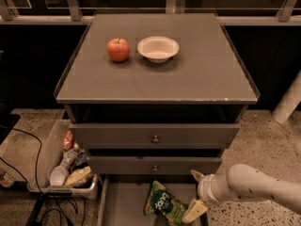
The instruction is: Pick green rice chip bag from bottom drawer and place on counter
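Note:
The green rice chip bag (164, 204) lies on the grey floor of the open bottom drawer (122, 206), right of its middle, near the frame's lower edge. My gripper (194, 194) comes in from the right on a white arm and sits just right of the bag, low over the drawer's right side. One tan finger (194, 211) points down beside the bag's right edge; the other (196, 175) points up toward the drawer above. The jaws stand open and hold nothing. The counter (188, 79) is the flat grey cabinet top above.
A red apple (118, 49) and a white bowl (158, 48) stand on the counter's back half. Two shut upper drawers with small knobs (154, 138) sit above the open one. A bin of wrappers and trash (70, 166) stands on the floor at the left, with black cables (42, 211) nearby.

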`<action>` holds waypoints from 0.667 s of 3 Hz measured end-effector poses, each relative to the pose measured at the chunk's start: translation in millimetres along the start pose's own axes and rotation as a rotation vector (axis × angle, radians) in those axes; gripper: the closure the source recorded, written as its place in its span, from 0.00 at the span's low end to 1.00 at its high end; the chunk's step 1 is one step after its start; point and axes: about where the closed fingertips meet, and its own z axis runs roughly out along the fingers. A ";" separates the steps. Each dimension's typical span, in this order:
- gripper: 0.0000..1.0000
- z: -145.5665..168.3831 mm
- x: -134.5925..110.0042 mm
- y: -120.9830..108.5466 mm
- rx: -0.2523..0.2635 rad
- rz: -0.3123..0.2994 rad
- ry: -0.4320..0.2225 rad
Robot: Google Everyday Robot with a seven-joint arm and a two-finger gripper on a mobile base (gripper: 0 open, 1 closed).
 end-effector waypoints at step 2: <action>0.00 99.8 32.7 24.9 -0.115 0.036 -0.145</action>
